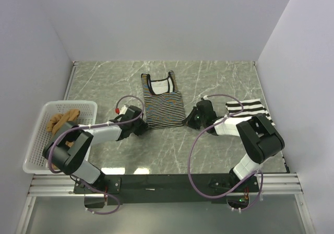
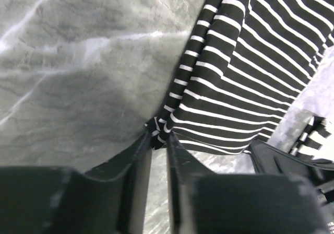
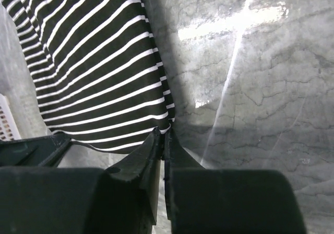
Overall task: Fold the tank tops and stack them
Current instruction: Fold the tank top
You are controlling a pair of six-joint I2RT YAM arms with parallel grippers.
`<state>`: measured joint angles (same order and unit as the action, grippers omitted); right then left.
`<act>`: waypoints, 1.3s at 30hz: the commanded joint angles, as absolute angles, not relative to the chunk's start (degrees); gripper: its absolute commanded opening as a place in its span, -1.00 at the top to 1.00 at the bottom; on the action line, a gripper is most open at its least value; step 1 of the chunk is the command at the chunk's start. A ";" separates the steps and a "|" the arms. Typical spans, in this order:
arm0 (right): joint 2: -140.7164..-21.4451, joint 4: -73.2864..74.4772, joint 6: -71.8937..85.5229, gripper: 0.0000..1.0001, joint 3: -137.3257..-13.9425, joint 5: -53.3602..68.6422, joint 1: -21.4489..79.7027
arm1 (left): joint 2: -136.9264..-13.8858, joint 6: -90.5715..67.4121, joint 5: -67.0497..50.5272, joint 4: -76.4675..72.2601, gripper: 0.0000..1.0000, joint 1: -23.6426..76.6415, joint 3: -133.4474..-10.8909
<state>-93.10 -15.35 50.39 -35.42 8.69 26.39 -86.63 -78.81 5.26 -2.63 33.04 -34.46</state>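
Top external view: left gripper (image 2: 159, 139) and right gripper (image 3: 163, 135) pinch the thin-striped black-trimmed tank top's (image 1: 163, 106) near hem corners; the first fold probably needs both carried far together.

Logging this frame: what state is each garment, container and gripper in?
thin-striped tank top: spread flat, straps away from the arms, both near hem corners pinched
wide-striped tank top: lying compact beside the right arm, looks folded
tan tank top: bunched up, unfolded, in the basket
white mesh basket: upright, holding only the tan top
left gripper: shut on one hem corner
right gripper: shut on the other corner
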 commanded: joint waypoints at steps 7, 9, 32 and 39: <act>-89.83 -5.20 43.86 1.00 -36.92 5.63 27.24 | -84.82 -70.06 11.33 8.87 0.99 34.54 -35.86; -85.98 -3.96 42.89 1.00 -34.81 5.01 27.95 | -82.72 -69.87 11.69 11.59 0.99 36.38 -35.33; -36.28 31.29 53.09 1.00 -31.80 -5.36 51.77 | -52.91 -91.94 21.53 37.00 0.99 70.40 -40.24; -47.45 28.48 48.08 1.00 -39.37 -5.19 50.19 | -52.21 -83.07 16.54 31.65 0.99 58.20 -43.68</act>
